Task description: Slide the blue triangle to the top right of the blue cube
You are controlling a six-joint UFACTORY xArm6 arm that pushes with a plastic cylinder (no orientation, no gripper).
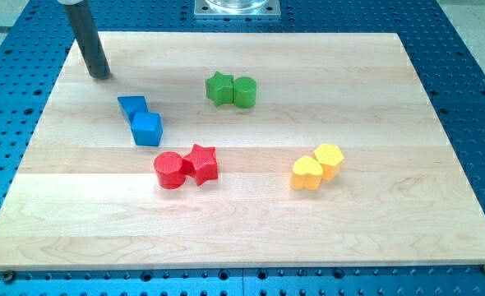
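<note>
Eight blocks — two blue (pixel 140 118), two green (pixel 232 90), two red (pixel 186 166), two yellow (pixel 317 166).

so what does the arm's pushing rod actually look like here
Only the rod shows: a plain, straight, dark grey cylinder with a smooth, slightly glossy surface, no cables, markings or sleeve visible. It runs out of the view's top, so the arm itself is unseen. My tip is a flat, blunt end, at the view's upper left of the blue blocks.

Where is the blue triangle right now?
The blue triangle sits in the board's upper left part, touching the blue cube at its upper left, with my tip farther up-left.
</note>
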